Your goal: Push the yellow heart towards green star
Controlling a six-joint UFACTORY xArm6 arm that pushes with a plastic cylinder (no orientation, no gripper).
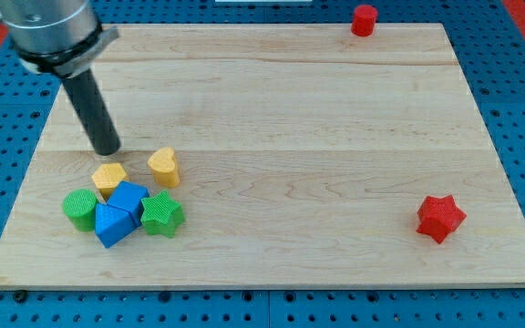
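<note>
There are no jaws on this arm, so nothing is held; my tip (108, 149) rests on the table (290, 109) toward its left edge, just up-left of the cluster of blocks near the bottom-left corner. The yellow heart (163, 167) sits to the right of my tip, apart from it, with the green star (161, 215) close below it toward the bottom edge. The short gap between heart and star leaves little room for error. From where my tip stands, a straight push would likely send the heart rightward, past the star. The yellow hexagon (109, 179) lies just below my tip and could be nudged into the blue blocks (119, 213) and the green cylinder (80, 210), which might shift the star itself.
</note>
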